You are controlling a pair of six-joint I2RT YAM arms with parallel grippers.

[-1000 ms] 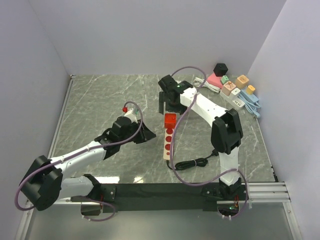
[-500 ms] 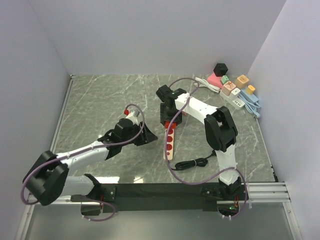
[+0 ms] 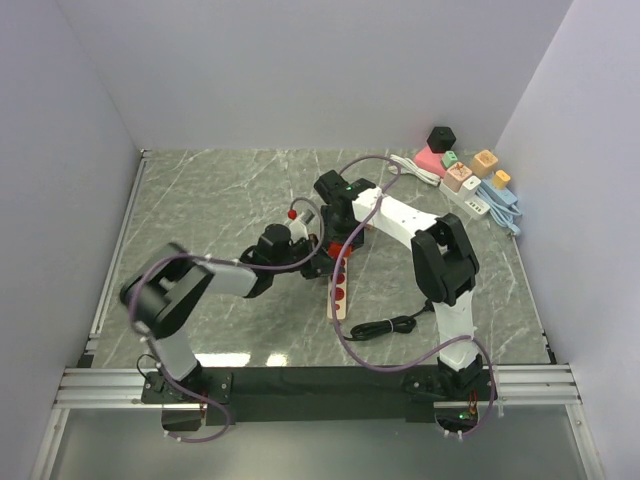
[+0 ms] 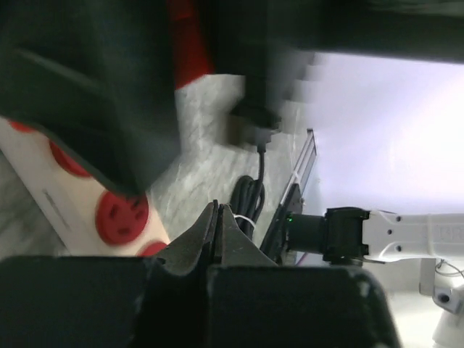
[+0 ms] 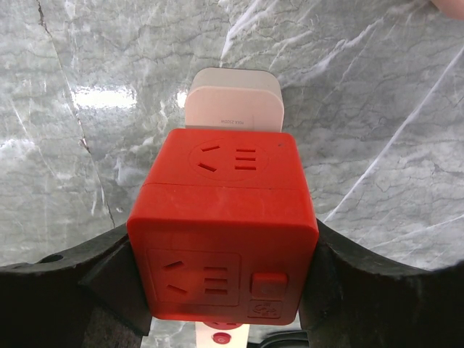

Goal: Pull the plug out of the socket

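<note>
A red cube plug sits in the far end of a white power strip with red sockets, in the middle of the table. My right gripper is shut on the cube, one finger against each side; in the top view the gripper covers most of it. My left gripper is shut and empty, its tip at the strip's left edge just below the cube; I cannot tell if it touches. In the left wrist view the shut fingertips are beside the strip, with the cube above.
The strip's coiled black cable lies near the front right. Several coloured adapters, a white strip and a black cube are grouped at the back right corner. Walls enclose the table on three sides.
My right gripper came down onto the red cube and closed on it. My left arm swung right and brought its shut gripper up to the strip's left side.
</note>
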